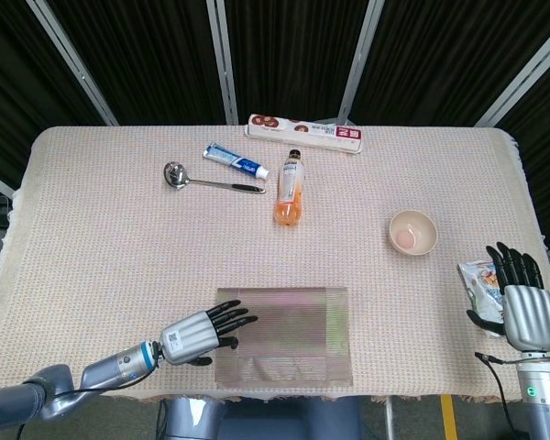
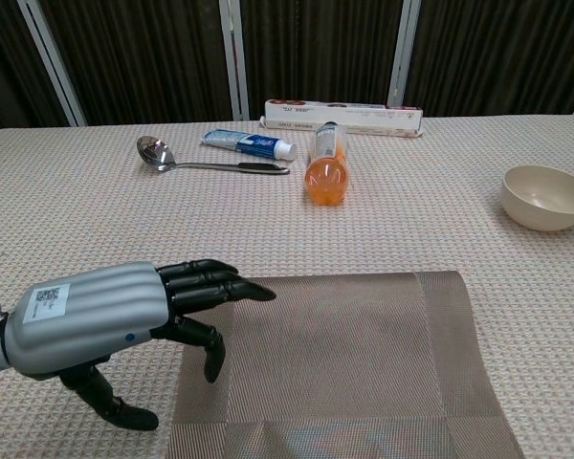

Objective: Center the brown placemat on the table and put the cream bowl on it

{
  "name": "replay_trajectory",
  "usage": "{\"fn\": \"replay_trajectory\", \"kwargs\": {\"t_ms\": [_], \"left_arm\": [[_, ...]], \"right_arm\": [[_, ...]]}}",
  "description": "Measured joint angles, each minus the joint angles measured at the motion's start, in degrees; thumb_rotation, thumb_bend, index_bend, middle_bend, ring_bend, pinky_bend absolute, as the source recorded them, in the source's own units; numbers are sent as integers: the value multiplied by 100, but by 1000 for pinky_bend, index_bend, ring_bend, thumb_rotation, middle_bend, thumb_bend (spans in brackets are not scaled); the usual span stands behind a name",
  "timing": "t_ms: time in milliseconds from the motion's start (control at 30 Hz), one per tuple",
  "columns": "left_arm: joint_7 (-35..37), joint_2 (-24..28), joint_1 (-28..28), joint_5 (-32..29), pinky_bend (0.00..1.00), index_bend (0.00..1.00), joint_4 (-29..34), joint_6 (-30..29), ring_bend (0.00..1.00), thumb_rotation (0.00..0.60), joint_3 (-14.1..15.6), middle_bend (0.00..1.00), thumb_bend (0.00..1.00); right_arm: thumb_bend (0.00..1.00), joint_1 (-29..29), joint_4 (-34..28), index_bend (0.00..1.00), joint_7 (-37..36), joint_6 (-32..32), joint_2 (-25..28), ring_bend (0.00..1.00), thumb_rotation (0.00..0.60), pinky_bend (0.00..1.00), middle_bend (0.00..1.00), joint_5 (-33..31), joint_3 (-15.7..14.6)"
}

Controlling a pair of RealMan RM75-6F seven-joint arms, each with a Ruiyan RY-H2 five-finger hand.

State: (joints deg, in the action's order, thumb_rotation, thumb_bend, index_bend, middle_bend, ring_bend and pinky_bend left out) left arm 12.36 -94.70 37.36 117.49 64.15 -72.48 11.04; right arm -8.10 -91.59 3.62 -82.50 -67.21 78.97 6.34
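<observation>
Left robot hand [image 2: 105, 325] open, fingers apart, tips over brown placemat's [image 2: 344, 368] left edge. Cream bowl [image 2: 547, 196] well right of placemat. Right robot hand [image 1: 525, 302] open, empty.

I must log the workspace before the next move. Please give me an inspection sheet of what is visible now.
Surface: table under a beige woven cloth.
Job's things: brown placemat at the near edge; cream bowl to its right, apart from it.
Clutter: spoon, toothpaste tube, orange bottle lying down, long box, snack packet.
Hands: left hand over the placemat's left edge, holding nothing; right hand open.
Cables: black ones at both robot wrists.
Surroundings: dark curtains.
</observation>
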Motion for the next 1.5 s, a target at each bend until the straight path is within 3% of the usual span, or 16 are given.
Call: {"fn": "replay_trajectory", "kwargs": {"t_ms": [400,1500], "left_arm": [[-4,-42,-13,51,0,450,129,161,0,600,333,0,149],[-175,-438,91,-151,0,459,-48,312,0,600,316,0,154]], "right_arm": [[0,-1,8,0,5,42,0,0,600,0,0,-13,7],[0,26,-12,0,-20,49,48,0,600,0,0,12,26]]}}
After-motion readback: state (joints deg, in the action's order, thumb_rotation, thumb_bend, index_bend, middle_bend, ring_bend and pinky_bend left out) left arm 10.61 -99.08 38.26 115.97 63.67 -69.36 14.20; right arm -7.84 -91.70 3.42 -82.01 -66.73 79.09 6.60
